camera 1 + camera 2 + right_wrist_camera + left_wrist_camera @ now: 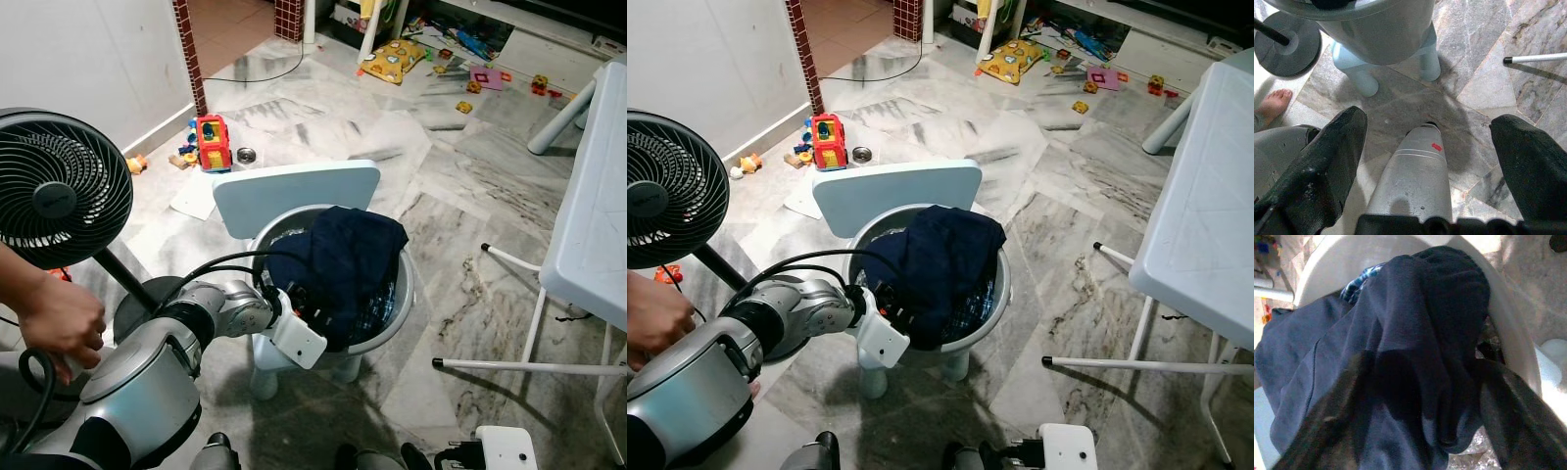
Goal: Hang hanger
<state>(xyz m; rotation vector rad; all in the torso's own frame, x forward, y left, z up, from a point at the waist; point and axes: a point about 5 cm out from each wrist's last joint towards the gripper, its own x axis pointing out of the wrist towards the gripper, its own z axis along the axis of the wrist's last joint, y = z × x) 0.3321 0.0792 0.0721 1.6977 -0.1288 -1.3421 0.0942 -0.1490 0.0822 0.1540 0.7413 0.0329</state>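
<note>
A dark navy garment (343,259) lies heaped in a round grey laundry basket (404,294), which stands on a pale blue plastic chair (294,191). My left gripper (1415,431) reaches into the basket's near side, open, one finger on each side of a fold of the navy cloth (1415,333). From the head, its black fingers (297,296) sit at the basket's near rim, half hidden by the cloth. A checked blue fabric (1359,279) peeks out under the garment. My right gripper (1425,161) hangs low, open, pointing at the marble floor above my own leg.
A person's hand (54,313) rests at my left shoulder and a bare foot (1273,105) is beside the fan base. A black standing fan (59,186) is at left, a white table (598,196) at right, a white pole (519,364) on the floor, toys (211,142) beyond.
</note>
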